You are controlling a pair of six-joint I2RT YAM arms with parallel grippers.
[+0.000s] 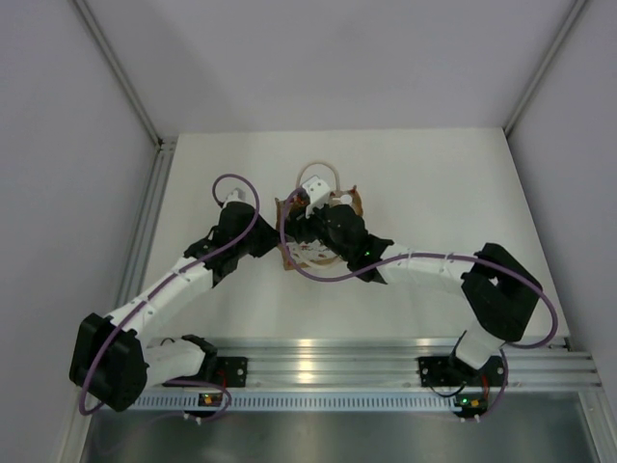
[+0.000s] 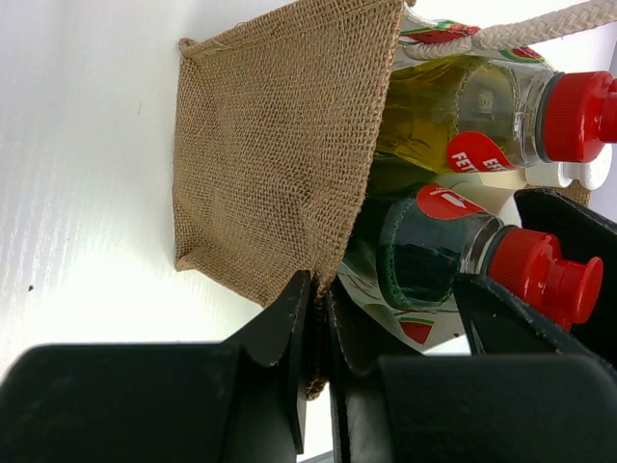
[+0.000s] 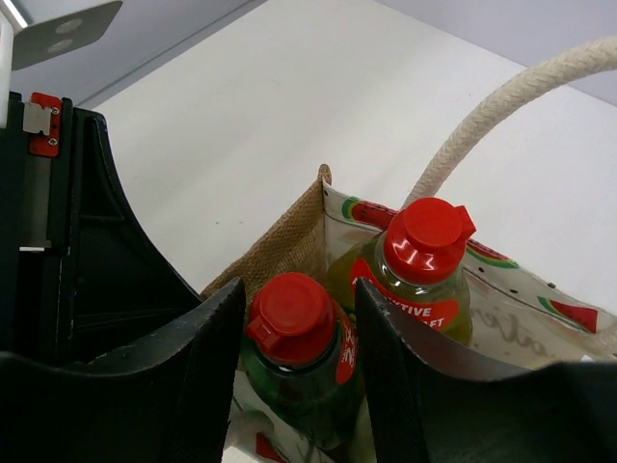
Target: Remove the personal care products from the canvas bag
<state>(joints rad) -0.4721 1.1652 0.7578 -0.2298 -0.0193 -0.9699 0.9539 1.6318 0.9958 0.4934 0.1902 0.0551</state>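
The canvas bag (image 2: pixel 280 145) stands on the white table, its burlap wall and cream rope handle (image 3: pixel 501 106) showing. Inside it stand a dark green bottle with a red cap (image 3: pixel 294 328) and a yellow bottle with a red cap (image 3: pixel 424 241). Part of a white cap (image 2: pixel 569 174) peeks out behind them. My left gripper (image 2: pixel 323 318) is shut on the bag's near wall edge. My right gripper (image 3: pixel 299 289) reaches into the bag, with an open finger on each side of the dark green bottle's (image 2: pixel 434 260) top. From above, the arms hide most of the bag (image 1: pixel 286 253).
The white table (image 1: pixel 434 193) is enclosed by grey walls left, right and behind. An aluminium rail (image 1: pixel 386 362) carries both arm bases at the near edge. Purple cables loop over both arms beside the bag.
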